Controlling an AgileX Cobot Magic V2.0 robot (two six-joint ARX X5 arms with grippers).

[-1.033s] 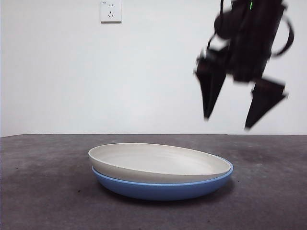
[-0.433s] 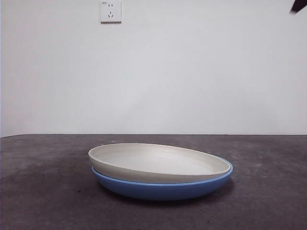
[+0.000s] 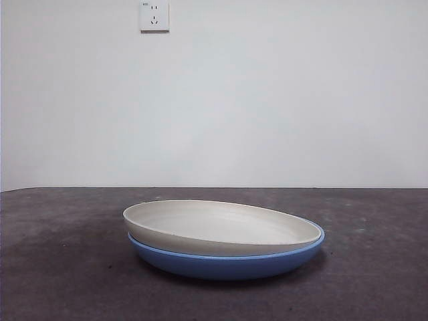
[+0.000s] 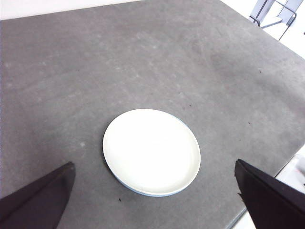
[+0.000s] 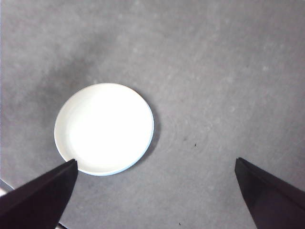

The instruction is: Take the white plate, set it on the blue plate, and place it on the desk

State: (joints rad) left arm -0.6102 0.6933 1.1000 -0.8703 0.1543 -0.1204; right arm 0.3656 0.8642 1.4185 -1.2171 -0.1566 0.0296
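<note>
The white plate [image 3: 221,227] sits nested in the blue plate [image 3: 227,263], tilted a little, so the blue rim shows mostly along one side. Both rest on the dark grey table [image 3: 60,281]. A wall socket [image 3: 154,15] is on the white wall behind. The left hand [image 4: 152,200] and right hand [image 5: 152,200] hang high above the plates, both spread wide, holding nothing.

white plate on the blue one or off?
On. The white plate sits nested in the blue plate, slightly tilted, blue rim showing beneath; neither hand touches it.
</note>
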